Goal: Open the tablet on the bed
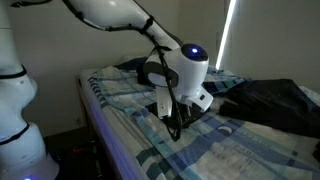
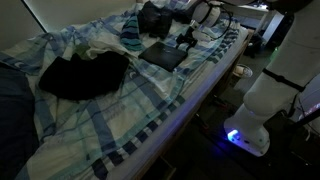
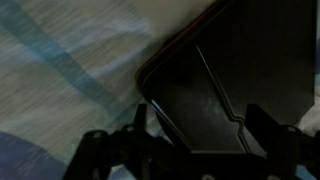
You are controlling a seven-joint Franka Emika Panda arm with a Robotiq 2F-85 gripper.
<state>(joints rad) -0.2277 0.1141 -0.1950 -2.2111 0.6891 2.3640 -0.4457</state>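
In an exterior view the table, here a bed with rumpled blue, white and grey plaid bedding, runs from lower left to upper right of the frame. The tablet lies flat on it in the upper middle, a dark slab. My hand is at the tablet's right edge, pointing down at it; it is too small here to see the finger gap. A rumpled dark cloth lies left of centre, apart from the tablet. A dark bulky bag sits just above the tablet at the top of the frame. My white base stands beside the table at right. In an exterior view my hand is centre frame, low over the plaid, with my arm coming in from the upper left and blocking the tablet. The dark cloth is at right. In the wrist view the tablet fills centre and right, with a rounded corner left of centre and plaid bedding filling the left. My hand is at the bottom edge, released. My fingers are spread wide, one at the tablet's edge by the corner and one over its dark face. They grasp nothing that I can see.
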